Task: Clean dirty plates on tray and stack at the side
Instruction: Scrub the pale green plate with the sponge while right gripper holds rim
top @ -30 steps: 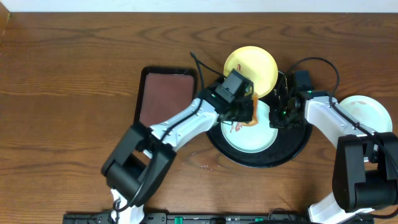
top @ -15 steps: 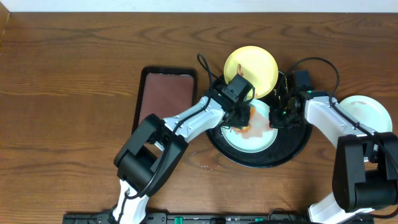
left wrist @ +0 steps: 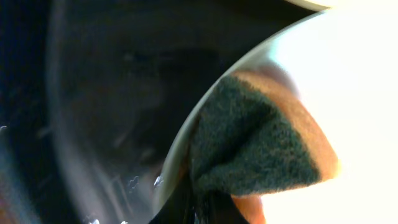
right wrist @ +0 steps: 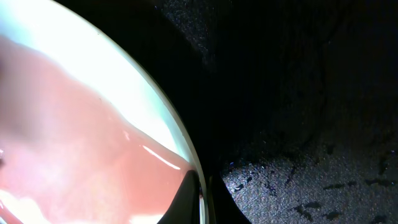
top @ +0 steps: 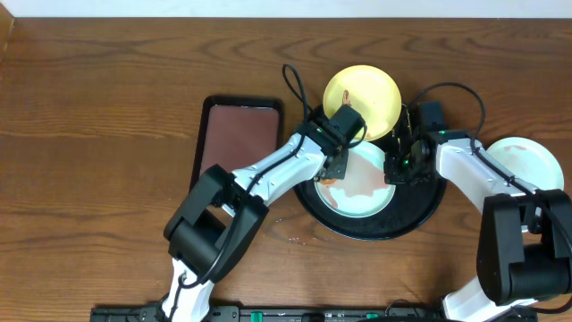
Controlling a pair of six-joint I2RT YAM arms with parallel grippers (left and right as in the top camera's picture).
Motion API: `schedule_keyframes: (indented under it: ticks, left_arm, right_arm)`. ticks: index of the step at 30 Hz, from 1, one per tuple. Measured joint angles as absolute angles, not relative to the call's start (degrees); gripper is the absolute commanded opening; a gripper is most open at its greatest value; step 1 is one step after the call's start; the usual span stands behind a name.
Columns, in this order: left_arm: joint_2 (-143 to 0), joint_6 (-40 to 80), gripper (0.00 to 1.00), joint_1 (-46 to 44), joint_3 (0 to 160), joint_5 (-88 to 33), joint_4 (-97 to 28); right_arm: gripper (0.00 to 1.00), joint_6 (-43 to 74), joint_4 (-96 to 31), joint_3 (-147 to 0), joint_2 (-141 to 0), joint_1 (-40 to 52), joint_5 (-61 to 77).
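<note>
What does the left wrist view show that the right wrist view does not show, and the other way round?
Only the left wrist view: a sponge, dark green on one face and orange behind, held in the left gripper and lying over the rim of the plate. Only the right wrist view: a reddish smear across the plate, and the right gripper shut on its rim. Both: the same pale plate and the black tray under it.

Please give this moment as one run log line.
left hand: shut on green-orange sponge, on smeared pale blue-green round plate | right hand: shut on plate rim
</note>
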State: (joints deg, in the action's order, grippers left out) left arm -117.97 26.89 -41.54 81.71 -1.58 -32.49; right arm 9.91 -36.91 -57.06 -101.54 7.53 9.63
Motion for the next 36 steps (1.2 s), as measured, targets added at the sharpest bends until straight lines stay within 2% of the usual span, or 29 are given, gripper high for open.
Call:
schedule_keyframes:
  ticks: [9, 20, 24, 36]
  left_arm:
    - [-120.01, 31.59, 0.07, -41.67, 81.65, -15.9, -23.66]
    - [-120.03, 29.65, 0.07, -42.44, 82.63, -20.67, -34.33]
    - [-119.66, 28.67, 0.08, -41.67, 83.11, -16.45, -39.2]
    - [-119.52, 25.58, 0.08, -46.24, 83.13, 14.33, -38.02]
  right_arm:
    - [0.01, 10.02, -36.91, -57.06, -101.54, 7.53, 9.63]
    - [0.01, 10.02, -36.86, -57.06, -101.54, 7.53, 9.61]
    - [0.01, 10.02, -36.86, -57.06, -101.54, 7.53, 9.61]
    - [0.01, 10.33, -37.32, -57.06, -101.62, 7.57, 11.07]
